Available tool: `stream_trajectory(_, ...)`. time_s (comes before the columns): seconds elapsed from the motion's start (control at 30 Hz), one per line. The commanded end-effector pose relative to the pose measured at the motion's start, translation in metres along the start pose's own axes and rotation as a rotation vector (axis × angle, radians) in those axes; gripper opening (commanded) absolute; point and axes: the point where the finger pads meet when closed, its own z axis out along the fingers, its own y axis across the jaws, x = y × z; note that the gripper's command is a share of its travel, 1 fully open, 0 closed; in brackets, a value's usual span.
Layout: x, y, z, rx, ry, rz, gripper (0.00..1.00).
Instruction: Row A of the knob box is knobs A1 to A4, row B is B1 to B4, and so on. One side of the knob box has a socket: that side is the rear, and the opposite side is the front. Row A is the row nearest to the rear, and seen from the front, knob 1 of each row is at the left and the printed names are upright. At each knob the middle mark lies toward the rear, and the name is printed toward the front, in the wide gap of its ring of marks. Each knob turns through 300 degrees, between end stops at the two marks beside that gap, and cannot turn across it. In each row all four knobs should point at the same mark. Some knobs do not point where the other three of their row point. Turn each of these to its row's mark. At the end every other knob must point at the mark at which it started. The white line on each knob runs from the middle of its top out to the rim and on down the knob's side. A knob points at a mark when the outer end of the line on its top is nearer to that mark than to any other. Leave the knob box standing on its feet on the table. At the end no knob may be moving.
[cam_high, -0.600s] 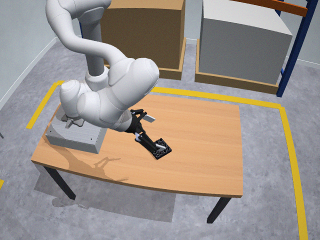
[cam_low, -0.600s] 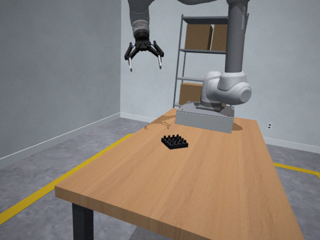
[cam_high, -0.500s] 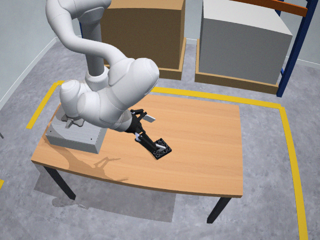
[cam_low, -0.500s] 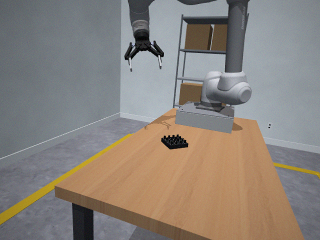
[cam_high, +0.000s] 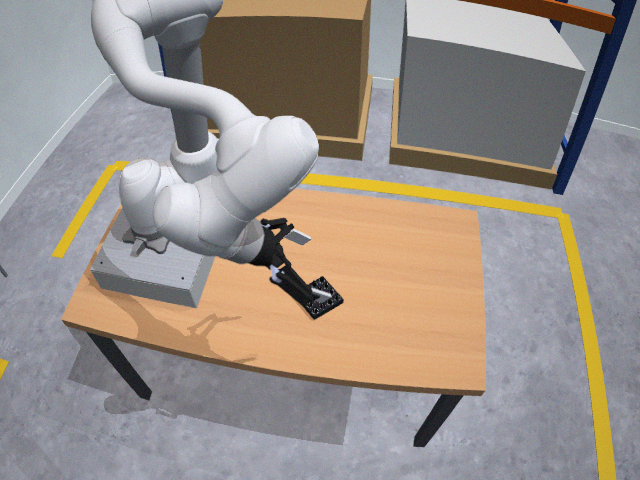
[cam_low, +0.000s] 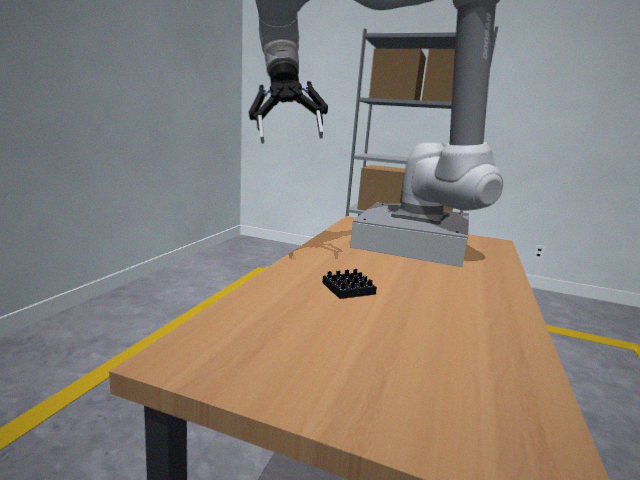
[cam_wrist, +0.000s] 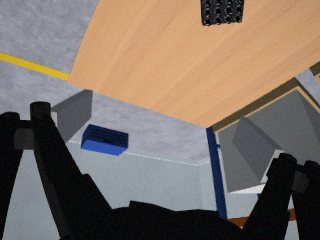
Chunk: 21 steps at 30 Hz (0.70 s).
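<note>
My gripper (cam_high: 305, 266) (cam_low: 291, 139) (cam_wrist: 165, 116) is fully open, fingers unloaded, positioned above the table (cam_high: 403, 289) (cam_low: 361, 361) (cam_wrist: 165, 65). The knob box (cam_high: 336, 304) (cam_low: 349, 289) (cam_wrist: 222, 12) rests on the table, well below my fingertips.

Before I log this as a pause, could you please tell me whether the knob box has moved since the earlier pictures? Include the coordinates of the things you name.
No; the knob box (cam_high: 333, 304) (cam_low: 357, 293) (cam_wrist: 222, 12) sits at the same spot on the table (cam_high: 408, 310) (cam_low: 361, 372) (cam_wrist: 165, 60).
</note>
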Motion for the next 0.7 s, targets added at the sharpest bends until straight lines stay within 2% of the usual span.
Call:
stream_trajectory(0.0, 0.002, 0.001, 0.003, -0.002, 0.008, -0.011, 1.00)
stream_trajectory(0.03, 0.005, 0.004, 0.010, -0.005, 0.024, -0.035, 1.00)
stream_trajectory(0.1, 0.020, 0.015, 0.040, -0.024, 0.092, -0.141, 1.00)
stream_trajectory(0.3, 0.045, 0.035, 0.084, -0.061, 0.199, -0.326, 1.00)
stream_trajectory(0.43, 0.062, 0.048, 0.111, -0.093, 0.268, -0.461, 1.00)
stream_trajectory(0.5, 0.062, 0.048, 0.111, -0.093, 0.268, -0.461, 1.00)
stream_trajectory(0.53, 0.074, 0.058, 0.129, -0.117, 0.314, -0.559, 1.00)
stream_trajectory(0.67, 0.088, 0.069, 0.150, -0.149, 0.366, -0.679, 1.00)
